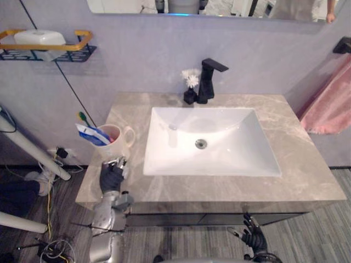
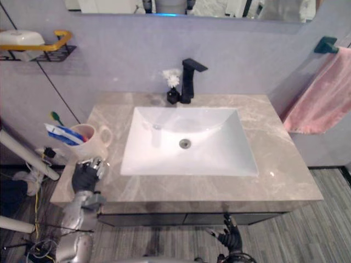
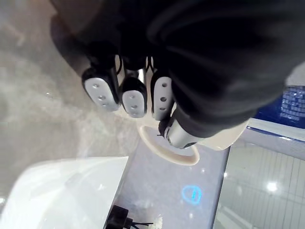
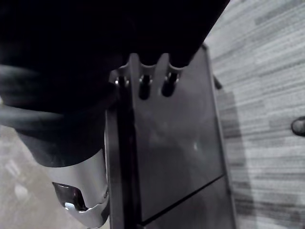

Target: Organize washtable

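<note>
A cream cup [image 1: 116,140] holding a blue toothpaste tube [image 1: 91,135] and a green toothbrush [image 1: 83,117] stands at the left edge of the grey marble washtable [image 1: 307,164]. My left hand [image 1: 112,175] is moving over the counter just in front of the cup. Its fingers [image 3: 133,95] are curled and hold nothing. Its thumb [image 3: 178,133] lies by the cup's handle [image 3: 164,153], and I cannot tell whether it touches. My right hand [image 1: 253,234] hangs below the counter's front edge, before the dark cabinet [image 4: 176,143], with fingers straight.
A white sink [image 1: 211,139] fills the counter's middle. Behind it stand a black faucet [image 1: 208,79] and a small black vase with a white flower [image 1: 190,87]. A wall shelf [image 1: 46,49] with a white container hangs at left, a pink towel [image 1: 332,104] at right.
</note>
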`<state>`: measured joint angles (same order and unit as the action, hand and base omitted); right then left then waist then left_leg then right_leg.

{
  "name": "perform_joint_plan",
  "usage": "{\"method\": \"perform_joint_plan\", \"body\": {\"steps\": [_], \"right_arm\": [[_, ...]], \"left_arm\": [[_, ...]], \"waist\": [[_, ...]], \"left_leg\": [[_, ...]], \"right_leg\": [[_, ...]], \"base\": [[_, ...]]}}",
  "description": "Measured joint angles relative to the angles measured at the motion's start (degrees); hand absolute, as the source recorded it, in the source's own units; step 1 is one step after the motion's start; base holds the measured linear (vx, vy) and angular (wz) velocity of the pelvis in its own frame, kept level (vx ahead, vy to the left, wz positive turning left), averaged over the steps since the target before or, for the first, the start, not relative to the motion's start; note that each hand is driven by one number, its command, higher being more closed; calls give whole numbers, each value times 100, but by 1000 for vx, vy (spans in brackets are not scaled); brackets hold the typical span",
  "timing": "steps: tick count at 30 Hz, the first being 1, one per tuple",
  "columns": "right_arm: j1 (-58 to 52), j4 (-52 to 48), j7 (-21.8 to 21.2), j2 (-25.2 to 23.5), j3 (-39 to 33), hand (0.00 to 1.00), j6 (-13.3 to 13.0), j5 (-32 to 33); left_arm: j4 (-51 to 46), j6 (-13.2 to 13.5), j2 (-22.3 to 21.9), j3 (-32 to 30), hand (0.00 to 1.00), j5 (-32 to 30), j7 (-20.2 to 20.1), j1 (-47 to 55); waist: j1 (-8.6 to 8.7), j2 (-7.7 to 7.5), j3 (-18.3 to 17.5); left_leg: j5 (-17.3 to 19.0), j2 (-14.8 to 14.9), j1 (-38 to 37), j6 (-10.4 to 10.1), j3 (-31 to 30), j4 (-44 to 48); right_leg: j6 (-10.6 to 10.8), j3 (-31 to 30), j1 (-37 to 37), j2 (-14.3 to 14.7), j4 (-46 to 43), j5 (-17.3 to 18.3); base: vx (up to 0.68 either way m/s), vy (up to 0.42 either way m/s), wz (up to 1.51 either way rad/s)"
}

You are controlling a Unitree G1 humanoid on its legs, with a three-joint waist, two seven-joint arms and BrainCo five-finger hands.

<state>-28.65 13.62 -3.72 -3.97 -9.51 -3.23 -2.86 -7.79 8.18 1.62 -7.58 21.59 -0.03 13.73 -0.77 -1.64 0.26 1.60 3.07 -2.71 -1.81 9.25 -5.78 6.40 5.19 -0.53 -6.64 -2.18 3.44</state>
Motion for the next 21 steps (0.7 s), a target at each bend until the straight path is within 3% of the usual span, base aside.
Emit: {"method": "perform_joint_plan", "body": {"steps": [13, 21], "right_arm": [[-25, 3, -11, 57, -12, 0, 0, -4], [105, 150, -25, 196, -14, 0, -3, -11]], "left_arm": [[-120, -5, 244, -219, 100, 0, -113, 202], [-106, -4, 755, -409, 100, -26, -120, -32]], "waist": [[0, 50, 34], [8, 63, 128]], "left_leg": [[10, -12, 11, -13, -96, 0], [-6, -37, 19, 3, -100, 3]], "right_leg": [[-2, 105, -31, -9, -1, 1], [-15, 88, -19, -21, 5, -7]], "base": [[5, -7, 3], [0, 0, 0]]}}
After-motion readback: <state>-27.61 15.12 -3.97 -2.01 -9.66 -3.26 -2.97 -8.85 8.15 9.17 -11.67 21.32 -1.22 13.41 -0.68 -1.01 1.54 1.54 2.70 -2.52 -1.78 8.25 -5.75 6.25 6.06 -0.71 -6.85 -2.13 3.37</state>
